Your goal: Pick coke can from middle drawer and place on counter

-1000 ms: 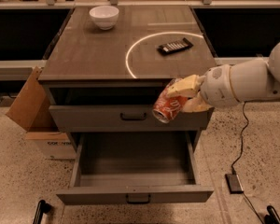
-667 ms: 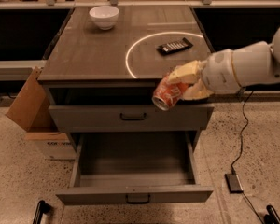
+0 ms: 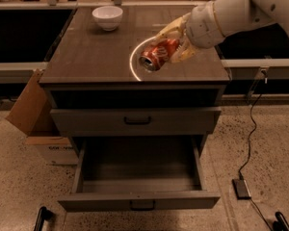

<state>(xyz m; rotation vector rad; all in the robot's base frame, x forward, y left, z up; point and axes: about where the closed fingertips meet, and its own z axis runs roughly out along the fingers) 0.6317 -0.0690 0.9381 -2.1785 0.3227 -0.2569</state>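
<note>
The coke can (image 3: 157, 54), red with white lettering and a silver end, lies on its side in my gripper (image 3: 171, 42). The gripper is shut on it and holds it just above the counter (image 3: 91, 57), over the white circular arc, near the counter's right half. My white arm comes in from the upper right. The middle drawer (image 3: 139, 174) stands pulled open below, its tray interior empty. The taller grey drawer front (image 3: 135, 121) above it is closed.
A white bowl (image 3: 107, 17) stands at the back left of the counter. A cardboard box (image 3: 36, 117) leans against the cabinet's left side. A black cable and power brick (image 3: 242, 188) lie on the floor at the right. The black snack bar is hidden behind my gripper.
My gripper has lifted the can from in front of the cabinet's upper drawer up and over the counter, above the white arc.
</note>
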